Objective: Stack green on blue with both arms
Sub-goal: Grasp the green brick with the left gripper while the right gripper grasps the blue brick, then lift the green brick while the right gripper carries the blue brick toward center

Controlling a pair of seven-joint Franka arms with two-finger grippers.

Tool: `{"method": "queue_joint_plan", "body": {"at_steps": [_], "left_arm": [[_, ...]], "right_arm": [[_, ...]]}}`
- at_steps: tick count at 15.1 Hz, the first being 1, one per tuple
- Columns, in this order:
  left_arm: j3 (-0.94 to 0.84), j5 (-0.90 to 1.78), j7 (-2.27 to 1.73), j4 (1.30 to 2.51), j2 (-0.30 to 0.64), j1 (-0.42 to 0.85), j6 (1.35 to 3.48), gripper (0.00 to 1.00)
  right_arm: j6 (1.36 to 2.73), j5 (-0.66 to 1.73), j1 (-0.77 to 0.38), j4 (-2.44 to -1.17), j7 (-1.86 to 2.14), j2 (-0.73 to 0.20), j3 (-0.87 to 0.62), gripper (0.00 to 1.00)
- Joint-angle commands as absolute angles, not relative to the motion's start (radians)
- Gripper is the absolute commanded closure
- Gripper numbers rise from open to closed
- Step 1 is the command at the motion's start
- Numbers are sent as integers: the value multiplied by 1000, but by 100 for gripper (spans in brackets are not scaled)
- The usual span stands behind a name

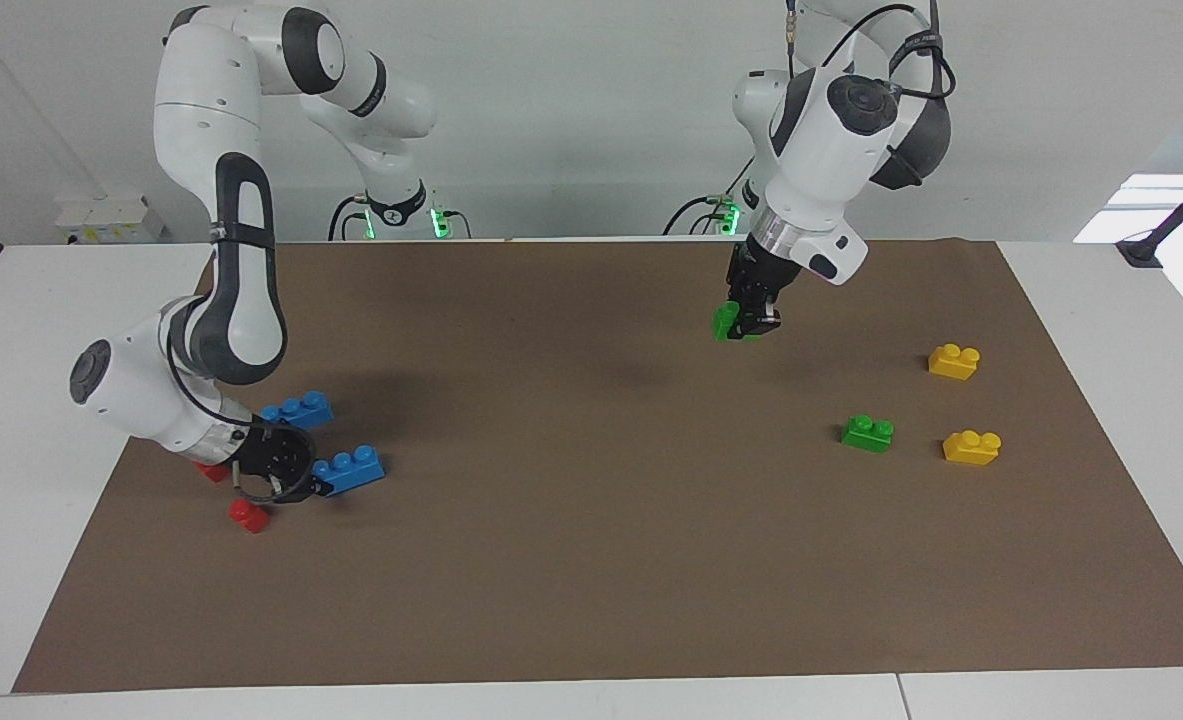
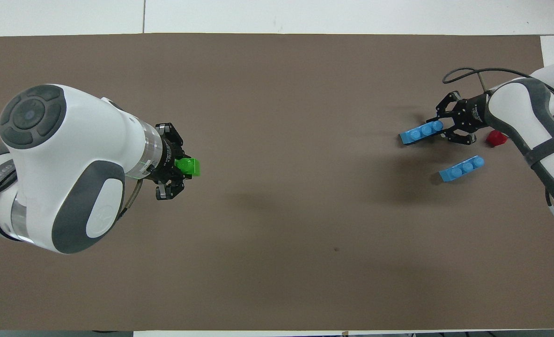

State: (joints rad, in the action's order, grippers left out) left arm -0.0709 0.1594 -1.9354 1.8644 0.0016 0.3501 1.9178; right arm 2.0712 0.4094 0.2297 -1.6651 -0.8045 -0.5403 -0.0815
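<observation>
My left gripper is shut on a green brick and holds it in the air over bare brown mat; it also shows in the overhead view with the green brick. My right gripper is low at the mat, shut on one end of a blue brick; in the overhead view the gripper grips that brick. A second blue brick lies nearer to the robots. A second green brick lies toward the left arm's end.
Two yellow bricks lie beside the loose green one. Red bricks lie by my right gripper, one partly hidden under the arm. The brown mat covers the table.
</observation>
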Motion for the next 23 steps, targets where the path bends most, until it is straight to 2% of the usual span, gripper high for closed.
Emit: {"method": "queue_joint_plan", "body": {"at_steps": [1, 5, 13, 16, 19, 23], "left_arm": [[-72, 189, -1970, 1832, 6, 364, 1918, 100], [-71, 202, -1957, 1839, 0, 353, 1931, 100], [-69, 202, -1945, 1861, -5, 331, 1965, 100], [-69, 202, -1944, 1873, -9, 331, 1979, 100], [-71, 202, -1951, 1878, -11, 339, 2005, 100], [-71, 202, -2028, 1885, 8, 351, 2066, 100]], "right_arm": [[2076, 442, 232, -1689, -778, -515, -87, 100], [2077, 442, 155, -1681, -1072, -465, -110, 100], [2088, 452, -115, -1718, -1368, -379, -115, 100], [2152, 483, -173, -1787, -1385, -353, -115, 100], [2302, 500, -230, -1874, -1452, -336, -115, 100], [2381, 500, -281, -1904, -1534, -331, -115, 100]]}}
